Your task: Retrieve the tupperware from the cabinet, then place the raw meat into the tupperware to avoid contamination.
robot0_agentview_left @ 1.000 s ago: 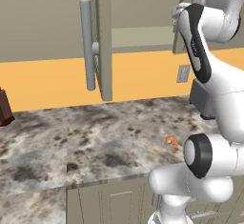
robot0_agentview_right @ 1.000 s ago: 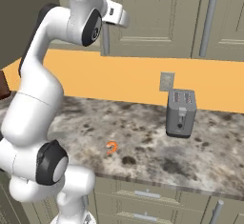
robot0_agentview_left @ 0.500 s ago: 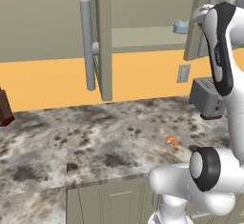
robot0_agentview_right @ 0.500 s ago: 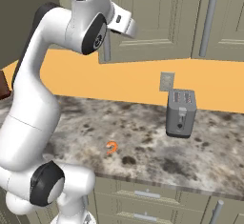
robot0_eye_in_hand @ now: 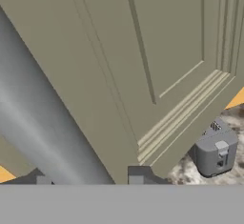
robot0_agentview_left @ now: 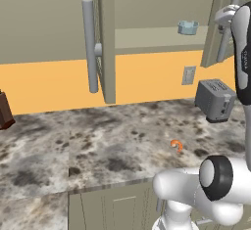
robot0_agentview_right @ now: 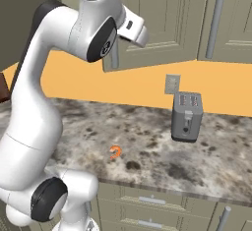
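Olive-beige panelling and a thick grey bar handle (robot0_eye_in_hand: 43,137) crowd the hand view: the gripper (robot0_eye_in_hand: 90,179) sits right up against the cabinet (robot0_agentview_left: 147,4) door, its two dark fingertips (robot0_eye_in_hand: 138,174) showing at the bottom, one on either side of the handle's lower end. They stand apart, with the bar running down between them; whether either pad touches the bar cannot be told.

From the left base view, both cabinet doors are swung open. On the shelf inside, toward its right end, rests the pale-blue tupperware (robot0_agentview_left: 188,27), upright and alone. The arm's wrist is at the right-hand door, beside that door's handle (robot0_agentview_left: 226,33), so the tupperware lies just to the left of the hand, inside the opening and apart from it.

Below, the speckled stone counter (robot0_agentview_left: 73,150) carries the raw meat (robot0_agentview_left: 176,146), a small orange curl lying in the open near the counter's front edge. In the right base view the raw meat (robot0_agentview_right: 115,152) is to the left of the grey toaster (robot0_agentview_right: 187,116) and nearer the front, well apart from it. The toaster stands at the back edge of the counter against the orange wall, under a wall outlet (robot0_agentview_right: 173,84). A dark brown block (robot0_agentview_left: 4,109) sits at the counter's far left edge.
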Available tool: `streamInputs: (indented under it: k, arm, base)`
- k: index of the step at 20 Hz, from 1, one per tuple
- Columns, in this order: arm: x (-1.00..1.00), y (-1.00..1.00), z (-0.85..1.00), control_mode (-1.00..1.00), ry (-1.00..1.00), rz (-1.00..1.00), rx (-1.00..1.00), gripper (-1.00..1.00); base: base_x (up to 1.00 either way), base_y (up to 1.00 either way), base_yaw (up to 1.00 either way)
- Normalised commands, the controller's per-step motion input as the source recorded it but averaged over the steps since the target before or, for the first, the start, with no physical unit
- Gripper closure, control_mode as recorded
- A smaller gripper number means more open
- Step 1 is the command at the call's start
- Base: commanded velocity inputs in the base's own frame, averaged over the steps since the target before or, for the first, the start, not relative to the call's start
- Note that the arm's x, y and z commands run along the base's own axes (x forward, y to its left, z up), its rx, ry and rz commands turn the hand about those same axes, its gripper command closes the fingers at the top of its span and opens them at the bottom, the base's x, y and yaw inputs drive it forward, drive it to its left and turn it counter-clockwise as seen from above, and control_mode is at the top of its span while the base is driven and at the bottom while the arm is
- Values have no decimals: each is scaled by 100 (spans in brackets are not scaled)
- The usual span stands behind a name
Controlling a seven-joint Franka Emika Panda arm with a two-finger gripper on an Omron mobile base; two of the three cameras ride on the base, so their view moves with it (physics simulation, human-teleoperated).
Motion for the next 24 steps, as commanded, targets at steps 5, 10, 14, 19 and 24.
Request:
streamInputs:
  k: [5,10,14,19,24]
  arm:
    - [-5,-6,0,-100,0,0,0,-100]
    - [-3,0,0,-100,0,0,0,-100]
    - [-45,0,2,-100,0,-2,0,-100]
    - [-61,2,3,-100,-1,-1,-2,-100]
    - [-63,17,18,-100,-2,-1,-8,-100]
  base:
    - [0,0,0]
    - [0,0,0]
    - [0,0,0]
    - [0,0,0]
    - [0,0,0]
